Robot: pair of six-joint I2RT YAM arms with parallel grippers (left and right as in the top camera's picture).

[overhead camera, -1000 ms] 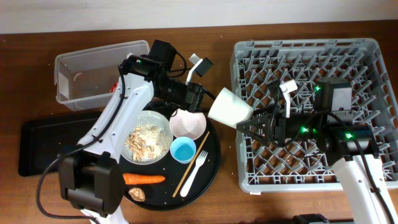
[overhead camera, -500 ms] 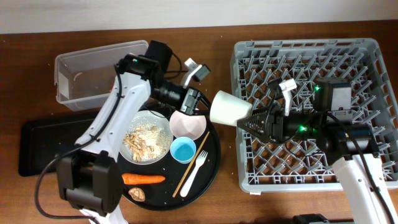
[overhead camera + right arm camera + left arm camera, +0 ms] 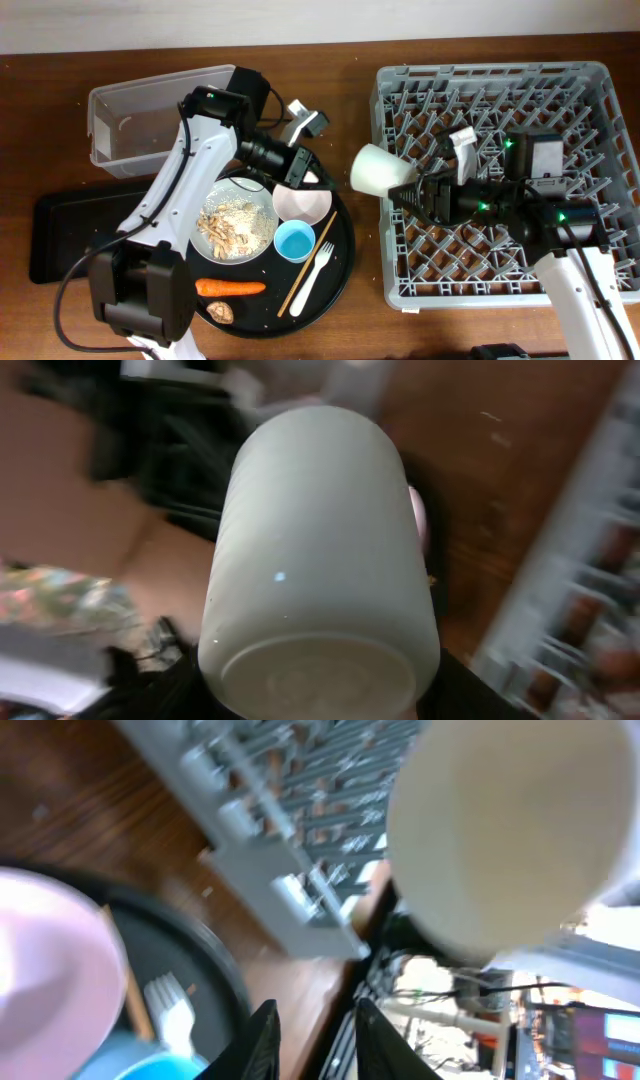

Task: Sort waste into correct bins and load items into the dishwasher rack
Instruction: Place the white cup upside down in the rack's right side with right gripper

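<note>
The dishwasher rack (image 3: 490, 70), a grey plastic crate with a grid floor of upright pegs, extends right from the cream cup (image 3: 380, 170), which hangs across the rack's left rim. The smooth, tapered cup lies tilted with its long axis left-right, pinched at its base end by the right gripper (image 3: 412, 190). The left gripper (image 3: 300, 168) is slightly spread and empty beside the pale pink bowl (image 3: 302, 203).

The overhead camera is looking straight down, taking in the whole bench (image 3: 350, 45). The left wrist camera is peering low toward the rack (image 3: 270, 890) corner; the right one is crowding the cream cup (image 3: 320, 560), which all three views are sharing.
</note>
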